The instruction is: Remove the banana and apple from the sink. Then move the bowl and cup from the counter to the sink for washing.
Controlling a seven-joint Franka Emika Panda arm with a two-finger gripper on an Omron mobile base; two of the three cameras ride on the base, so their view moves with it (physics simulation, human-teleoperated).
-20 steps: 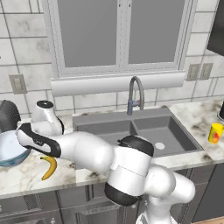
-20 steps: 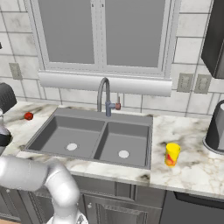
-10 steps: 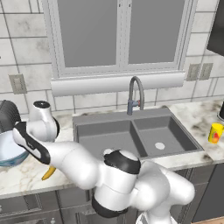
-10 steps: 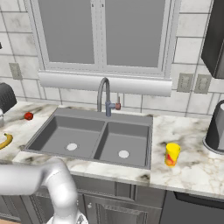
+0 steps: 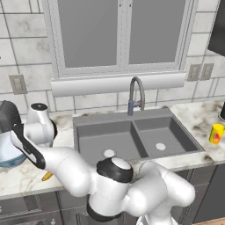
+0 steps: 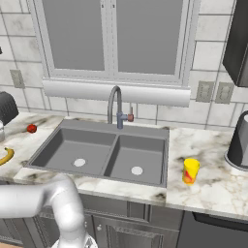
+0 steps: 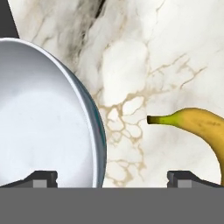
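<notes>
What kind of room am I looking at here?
A kitchen, by the look of it: a double-basin sink with a curved faucet, set in a marble counter under a window.

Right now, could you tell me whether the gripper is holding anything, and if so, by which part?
Nothing is held. The gripper is open above the counter, with the bowl and the banana lying free beneath it.

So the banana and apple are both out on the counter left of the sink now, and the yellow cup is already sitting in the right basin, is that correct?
Not quite: the yellow cup is on the counter right of the sink, not in the right basin, as the right base view shows. The banana and apple do lie on the counter left of the sink.
</notes>
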